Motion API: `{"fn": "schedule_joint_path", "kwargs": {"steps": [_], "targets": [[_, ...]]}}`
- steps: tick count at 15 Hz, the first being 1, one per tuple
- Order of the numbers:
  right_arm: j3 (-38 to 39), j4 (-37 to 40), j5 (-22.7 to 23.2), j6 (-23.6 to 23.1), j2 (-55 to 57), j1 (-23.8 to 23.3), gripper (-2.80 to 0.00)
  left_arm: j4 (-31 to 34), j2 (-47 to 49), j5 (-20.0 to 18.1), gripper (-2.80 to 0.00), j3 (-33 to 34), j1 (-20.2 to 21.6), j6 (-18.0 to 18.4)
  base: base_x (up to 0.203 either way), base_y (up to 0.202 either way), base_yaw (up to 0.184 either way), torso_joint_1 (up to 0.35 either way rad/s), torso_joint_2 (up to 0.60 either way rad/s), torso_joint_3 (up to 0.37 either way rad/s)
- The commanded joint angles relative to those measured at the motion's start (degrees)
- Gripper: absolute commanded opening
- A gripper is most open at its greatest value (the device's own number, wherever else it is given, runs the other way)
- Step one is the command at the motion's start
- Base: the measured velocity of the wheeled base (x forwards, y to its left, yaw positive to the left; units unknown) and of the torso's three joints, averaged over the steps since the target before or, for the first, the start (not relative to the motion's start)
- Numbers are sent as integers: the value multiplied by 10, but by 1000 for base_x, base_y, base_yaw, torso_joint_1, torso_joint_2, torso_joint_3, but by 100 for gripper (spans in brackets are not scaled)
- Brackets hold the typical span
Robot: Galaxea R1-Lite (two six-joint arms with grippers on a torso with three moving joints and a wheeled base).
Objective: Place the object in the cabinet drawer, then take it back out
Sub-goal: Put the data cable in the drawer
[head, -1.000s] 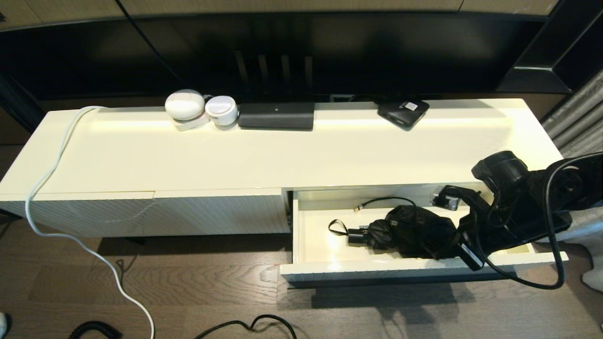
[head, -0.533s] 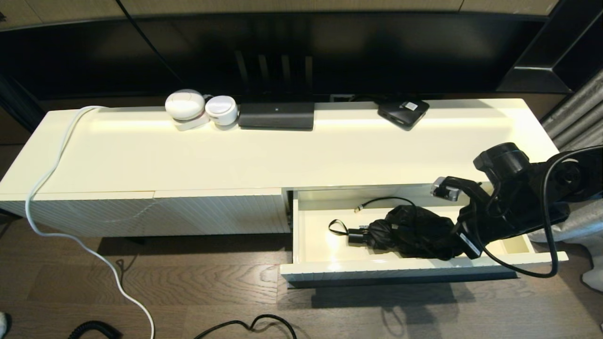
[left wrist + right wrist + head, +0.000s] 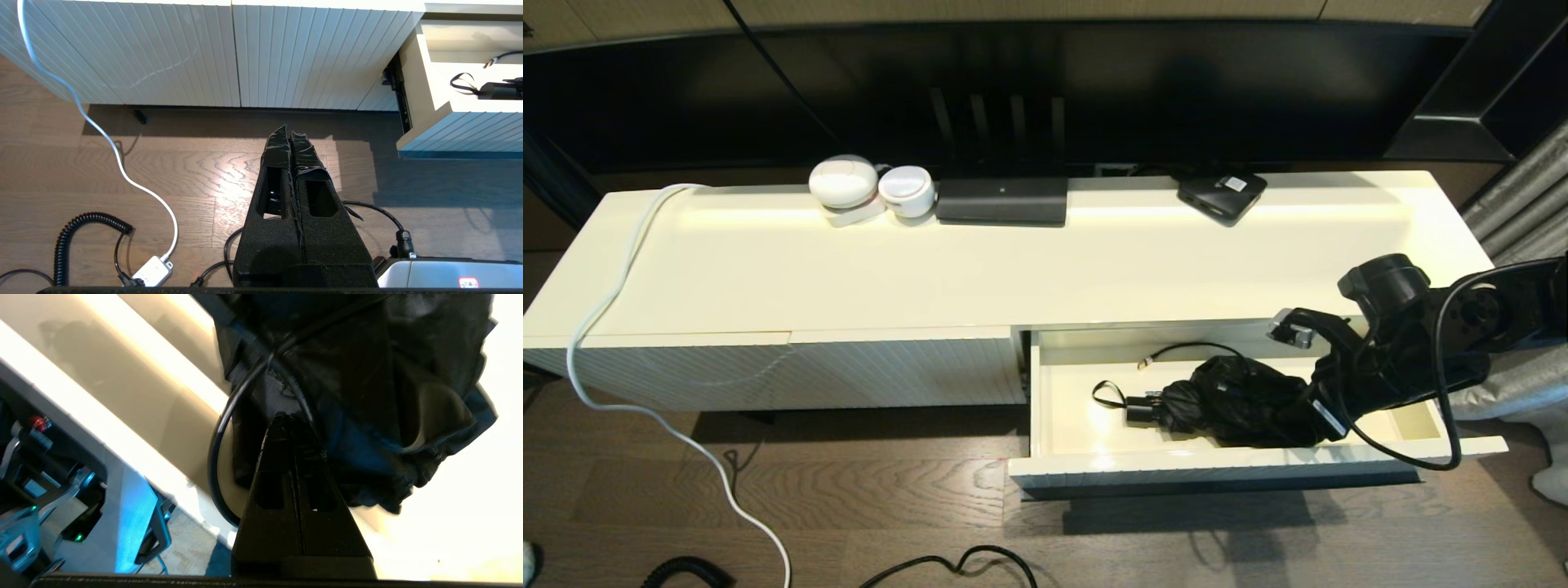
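Note:
The cabinet drawer (image 3: 1258,467) stands pulled out at the right of the cream cabinet (image 3: 1013,269). Inside it lies a black folded umbrella (image 3: 1233,400), its handle and wrist strap (image 3: 1131,406) pointing left. My right gripper (image 3: 1327,418) reaches down into the drawer at the umbrella's right end. In the right wrist view its fingers (image 3: 282,433) are pressed together, in front of the umbrella's fabric (image 3: 367,375). My left gripper (image 3: 290,130) hangs shut and empty over the wooden floor, in front of the cabinet's closed left half.
A thin black cable (image 3: 1184,349) lies at the back of the drawer. White round devices (image 3: 845,184), a black box (image 3: 1002,202) and a small black unit (image 3: 1221,194) line the cabinet top's back edge. Cables (image 3: 645,408) trail over the floor. A ribbed panel (image 3: 204,53) closes the cabinet's left half.
My right arm has come down and moved a little left, and the gripper still sits at the umbrella's right end. The umbrella has barely shifted.

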Motion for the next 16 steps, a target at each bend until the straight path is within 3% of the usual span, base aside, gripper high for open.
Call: {"fn": "schedule_joint_path", "kwargs": {"steps": [1, 9, 16], "targets": [[-8, -7, 1, -1, 15, 0, -280, 0, 1, -1, -280, 0, -1, 0, 0, 0, 0, 0, 0, 0], [-78, -19, -8, -2, 6, -15, -280, 0, 1, -1, -280, 0, 0, 0, 0, 0, 0, 0, 0, 0], [0, 1, -8, -13, -40, -15, -280, 0, 1, 0, -280, 0, -1, 0, 0, 0, 0, 0, 0, 0]]}}
